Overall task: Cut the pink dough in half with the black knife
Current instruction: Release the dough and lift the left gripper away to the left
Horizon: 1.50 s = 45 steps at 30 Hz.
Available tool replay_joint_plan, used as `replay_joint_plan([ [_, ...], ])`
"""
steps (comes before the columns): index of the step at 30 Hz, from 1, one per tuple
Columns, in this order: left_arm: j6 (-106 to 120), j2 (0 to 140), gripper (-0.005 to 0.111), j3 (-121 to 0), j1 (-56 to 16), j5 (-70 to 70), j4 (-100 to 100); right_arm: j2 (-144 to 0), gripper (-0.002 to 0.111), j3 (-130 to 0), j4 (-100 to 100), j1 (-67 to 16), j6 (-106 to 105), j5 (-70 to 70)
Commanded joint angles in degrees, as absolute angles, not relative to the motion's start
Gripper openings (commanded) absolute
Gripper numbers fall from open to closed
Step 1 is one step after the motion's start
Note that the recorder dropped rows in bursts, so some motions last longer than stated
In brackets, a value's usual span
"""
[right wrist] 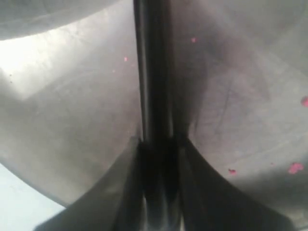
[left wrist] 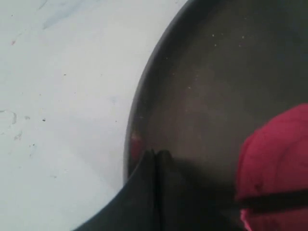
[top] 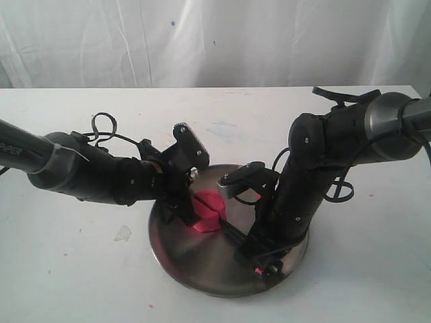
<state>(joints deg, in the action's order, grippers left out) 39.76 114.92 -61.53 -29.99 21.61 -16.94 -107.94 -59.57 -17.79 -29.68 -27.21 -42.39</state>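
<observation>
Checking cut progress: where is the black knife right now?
In the exterior view the black knife sits over the steel plate, right of centre, handle held in the right gripper and blade running into the pink dough.

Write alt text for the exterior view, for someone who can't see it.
The right gripper holds the black knife with its blade pressed into the pink dough on a round steel plate. The left gripper, shut, sits close beside the dough. The plate stands on a white table.
</observation>
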Motion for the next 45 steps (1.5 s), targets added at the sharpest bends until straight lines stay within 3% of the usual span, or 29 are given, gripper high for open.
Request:
replay_joint_plan([
  [1,41.4,106.9,0.0,-60.7,-29.8,18.6,-17.7,-109.4,0.0,-59.3,-18.3,-29.7,-26.8,-40.0],
  [8,56.8,93.4,0.0,-60.7,-29.8,16.0,-23.9,-109.4,0.0,-59.3,-18.3,-29.7,-26.8,-40.1],
  [14,80.7,81.5,0.0,-60.7,-29.8,15.0,-48.6,-109.4,0.0,-59.3,-18.3,-29.7,-26.8,-40.1],
  [17,100.4,77.6,0.0,-60.7,-29.8,23.2,-65.5,-109.4,0.0,-59.3,-18.3,-29.7,-26.8,-40.1],
  [21,121.3,76.0,0.0,-60.5,-28.9,48.5,-86.1,-109.4,0.0,-59.3,-18.3,-29.7,-26.8,-40.1],
  [26,121.3,76.2,0.0,-54.2,-16.3,58.0,-88.4,-109.4,0.0,-59.3,-18.3,-29.7,-26.8,-40.2],
  [32,114.5,76.0,0.0,-43.2,-1.6,41.3,-99.9,-109.3,0.0,-59.3,-18.3,-29.7,-26.8,-40.6],
  [38,107.9,76.0,0.0,-31.2,-0.1,15.3,-99.9,-109.1,0.0,-59.3,-18.3,-29.7,-26.8,-40.6],
  [45,107.7,76.0,0.0,-36.0,-0.1,-26.2,-93.9,-109.1,0.0,-59.3,-18.3,-29.7,-26.8,-41.1],
])
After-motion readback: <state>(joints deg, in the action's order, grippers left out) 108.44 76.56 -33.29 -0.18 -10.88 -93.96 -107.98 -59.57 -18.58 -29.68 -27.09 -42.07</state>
